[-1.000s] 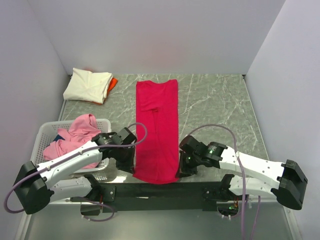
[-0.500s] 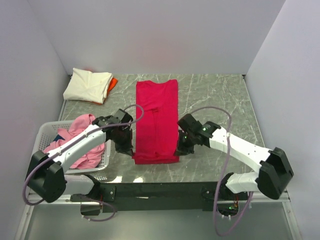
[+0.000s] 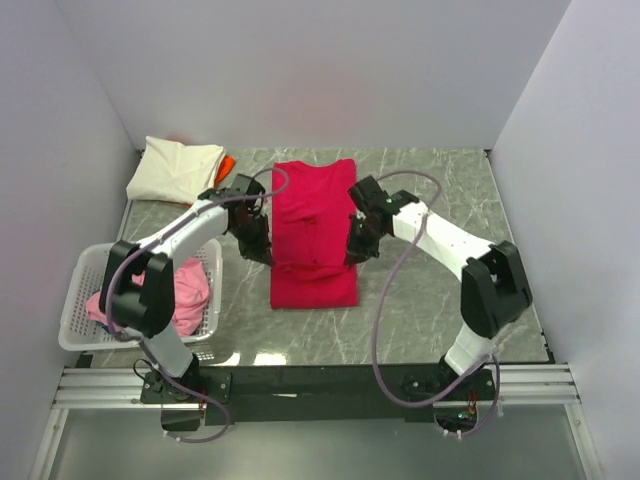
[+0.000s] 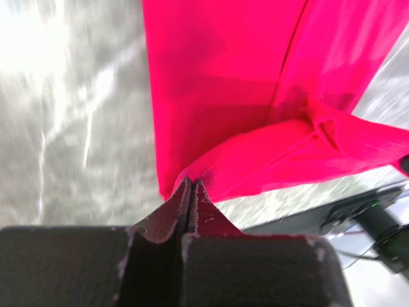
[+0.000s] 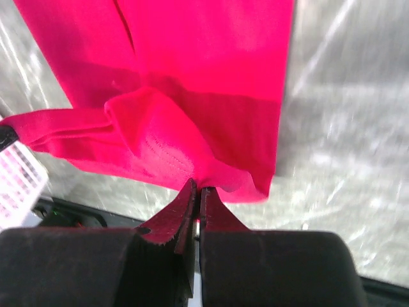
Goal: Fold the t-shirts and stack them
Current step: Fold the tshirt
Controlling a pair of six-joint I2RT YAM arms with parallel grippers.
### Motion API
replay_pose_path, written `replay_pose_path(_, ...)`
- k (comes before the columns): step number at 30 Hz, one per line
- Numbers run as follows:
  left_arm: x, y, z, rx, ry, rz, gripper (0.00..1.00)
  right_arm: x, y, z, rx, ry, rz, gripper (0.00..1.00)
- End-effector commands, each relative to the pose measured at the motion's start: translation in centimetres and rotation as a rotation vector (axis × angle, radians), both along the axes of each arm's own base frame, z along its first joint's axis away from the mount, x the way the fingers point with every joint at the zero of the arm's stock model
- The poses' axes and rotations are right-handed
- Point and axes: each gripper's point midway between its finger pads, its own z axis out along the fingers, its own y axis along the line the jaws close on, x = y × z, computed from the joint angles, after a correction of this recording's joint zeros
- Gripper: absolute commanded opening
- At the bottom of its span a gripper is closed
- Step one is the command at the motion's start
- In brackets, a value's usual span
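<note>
— State of the left gripper (image 4: 190,192) and right gripper (image 5: 197,192)?
— Both pinched tight on the red t-shirt (image 3: 314,215), one near-hem corner each.
— And the shirt's place?
— Centre of the frame, flat on the table (image 3: 430,200), with the lower part lifted and doubling over toward the far end.
— Best way through this fold?
— Probably: carry both corners level, at matching pace, lay hem along the top edge, release together. Likely skewed otherwise.
— Afterwards?
— Onto the cream t-shirt (image 3: 178,170) and orange t-shirt (image 3: 226,164), upper left; then the pink t-shirts (image 3: 195,287) in the basket (image 3: 82,278), lower left.
</note>
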Motion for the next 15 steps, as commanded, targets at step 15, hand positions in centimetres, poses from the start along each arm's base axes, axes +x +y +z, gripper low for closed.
replay_pose_path(15,13.8,0.1,-0.1,-0.114,-0.067,0.054,0.0,13.3,-1.7,-0.1,-0.021,-0.016,0.028,0.0)
